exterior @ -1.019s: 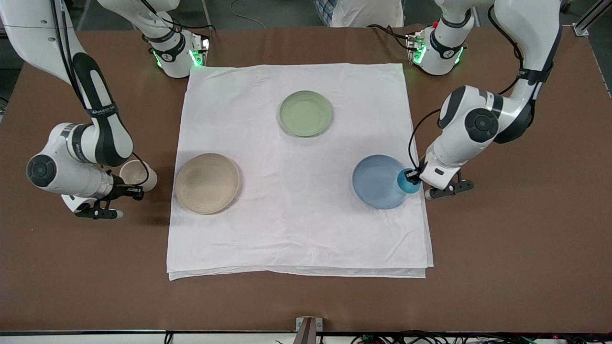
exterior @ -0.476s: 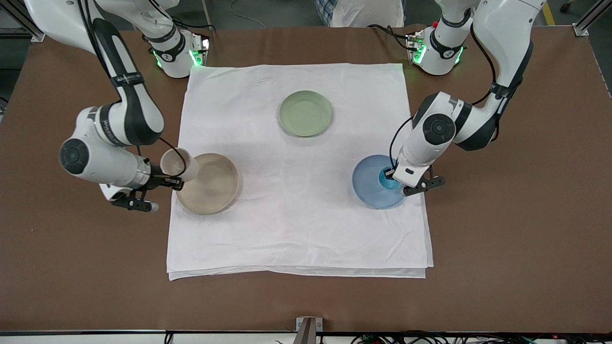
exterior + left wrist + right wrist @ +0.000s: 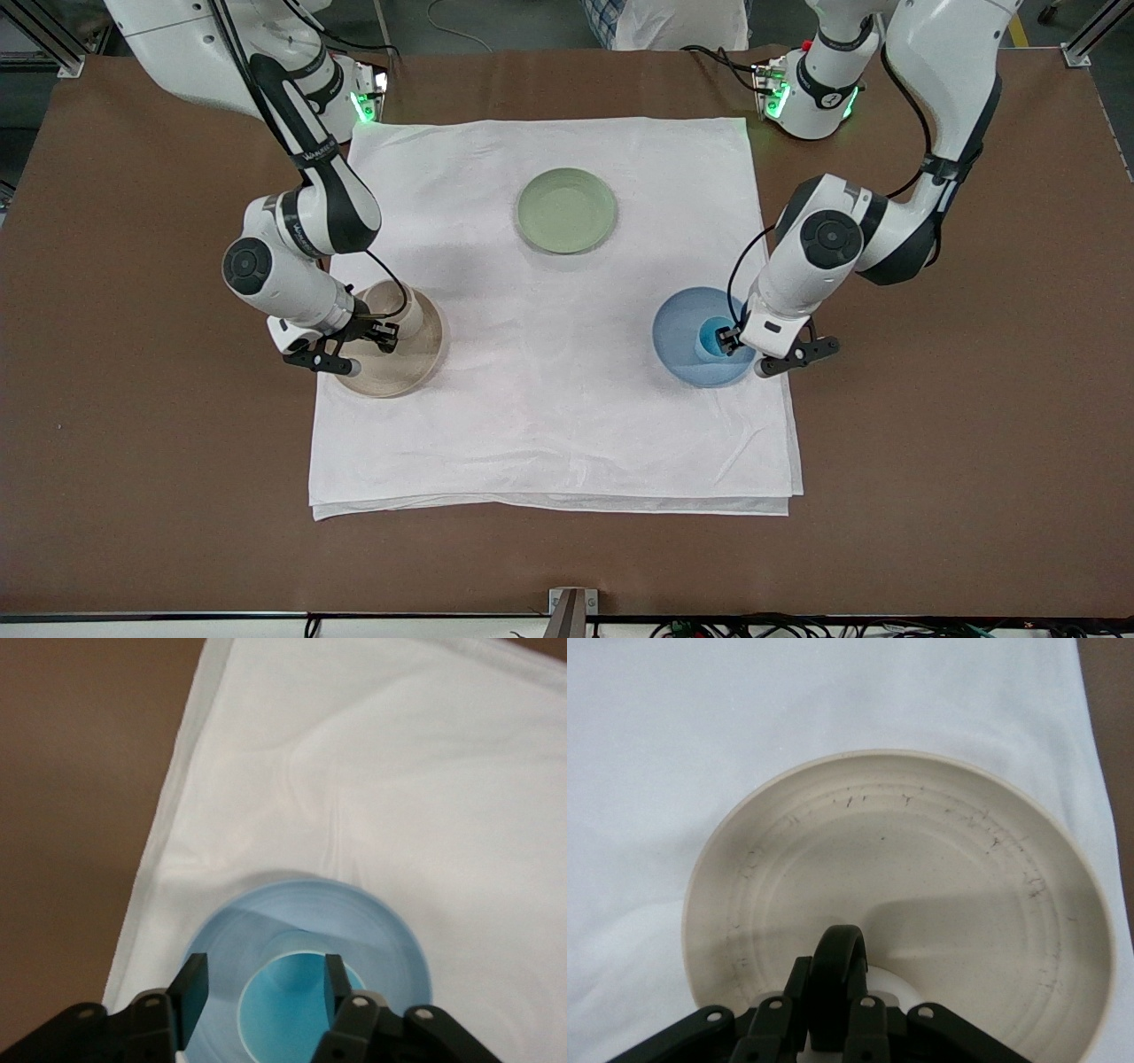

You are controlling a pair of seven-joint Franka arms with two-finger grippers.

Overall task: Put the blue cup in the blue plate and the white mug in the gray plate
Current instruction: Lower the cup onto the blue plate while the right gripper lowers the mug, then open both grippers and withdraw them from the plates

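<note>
The blue cup stands upright in the blue plate. My left gripper is open at the cup: in the left wrist view one finger is outside the cup, the other over its inside, with the cup wall between them untouched. The blue plate lies under it. My right gripper is shut on the dark handle of the white mug, over the gray plate. I cannot tell whether the mug touches the plate.
A pale green plate lies on the white cloth, farther from the front camera than both other plates. The cloth covers the middle of the brown table, and its folded edge runs along the front.
My right arm carried the mug from over the bare table to over the gray plate. My left arm moved the blue cup from the plate's rim to inside it and opened its fingers.
</note>
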